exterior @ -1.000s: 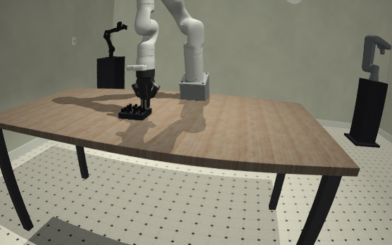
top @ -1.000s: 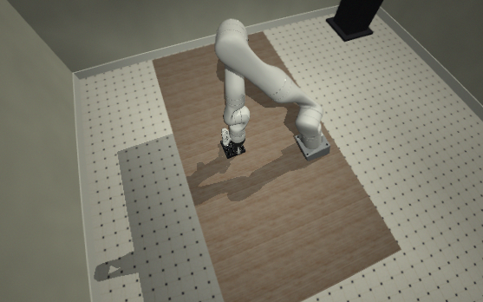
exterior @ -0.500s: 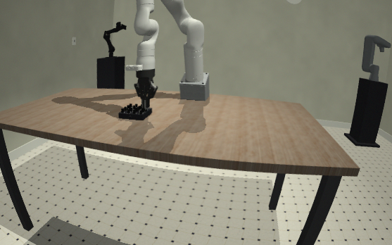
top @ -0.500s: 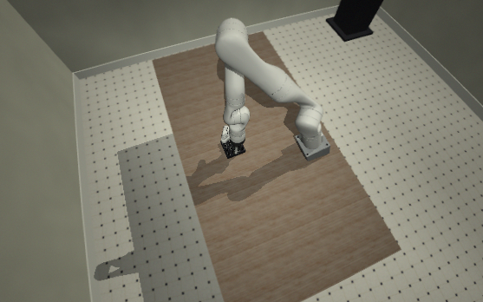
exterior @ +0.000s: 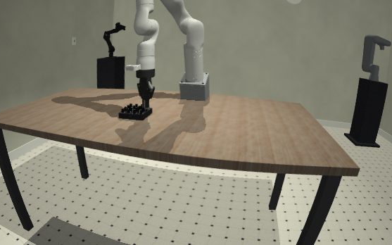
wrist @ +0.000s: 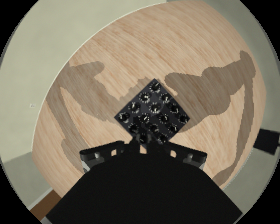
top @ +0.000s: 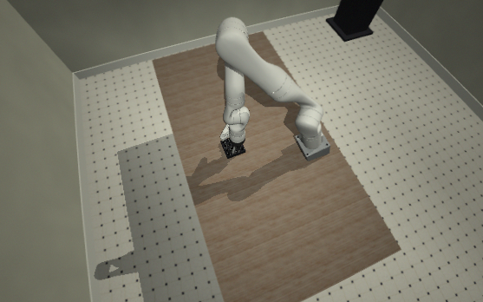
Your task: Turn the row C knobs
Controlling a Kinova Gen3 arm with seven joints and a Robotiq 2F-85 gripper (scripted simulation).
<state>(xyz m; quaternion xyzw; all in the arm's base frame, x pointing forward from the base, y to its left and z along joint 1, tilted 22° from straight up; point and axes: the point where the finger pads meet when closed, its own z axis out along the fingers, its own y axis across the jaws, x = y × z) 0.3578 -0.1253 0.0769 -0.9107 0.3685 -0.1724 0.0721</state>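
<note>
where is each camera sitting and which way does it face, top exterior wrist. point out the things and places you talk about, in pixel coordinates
Top: high above, looking steeply down at the table (top: 277, 243); shows the arm (top: 251, 56) (exterior: 194, 35) from base to wrist.
Exterior: off the table's long side, facing across it toward the arm's base (top: 325, 150) (exterior: 194, 92); shows the lower arm, forearm end and gripper (exterior: 146, 105) (wrist: 143, 139).
Wrist: on the arm's end, looking past the gripper at the knob box (top: 233, 153) (exterior: 131, 115) (wrist: 177, 125); shows the gripper.
Top and exterior share the base.
</note>
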